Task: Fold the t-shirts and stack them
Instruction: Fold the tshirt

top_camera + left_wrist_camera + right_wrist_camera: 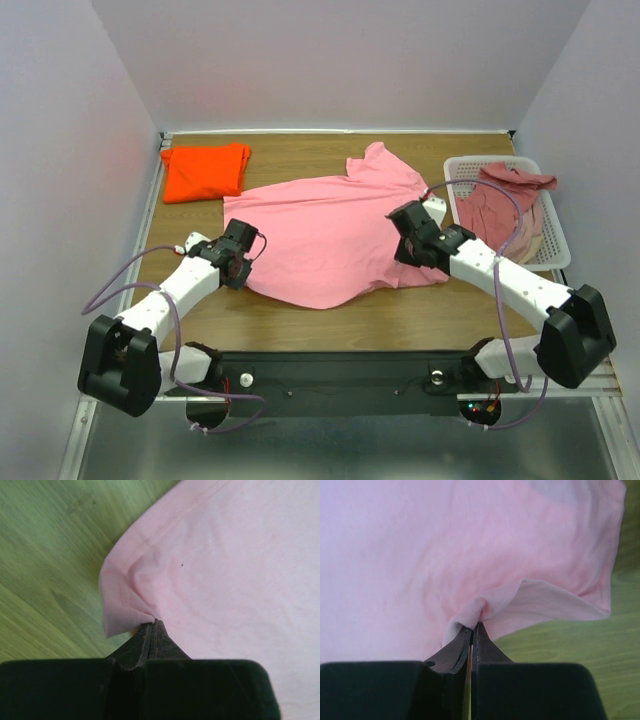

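Pink t-shirt (pixel 330 235) is pinched by your left tool (pixel 154 622) and right tool (pixel 475 626), both closed; each bite seems thin, so lifting may lose it.

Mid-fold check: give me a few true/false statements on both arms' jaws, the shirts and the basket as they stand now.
1. The left jaws are shut on a pinch of the pink t-shirt's edge. True.
2. The right jaws hang open over the white mesh basket. False: they are shut on the pink t-shirt's opposite edge, short of the basket.
3. The orange t-shirt lies folded at the far left corner of the table. True.
4. The pink t-shirt is already stacked on the orange t-shirt. False: it lies spread across the middle of the table, not on the orange one.
5. The white mesh basket holds dusty-rose garments. True.
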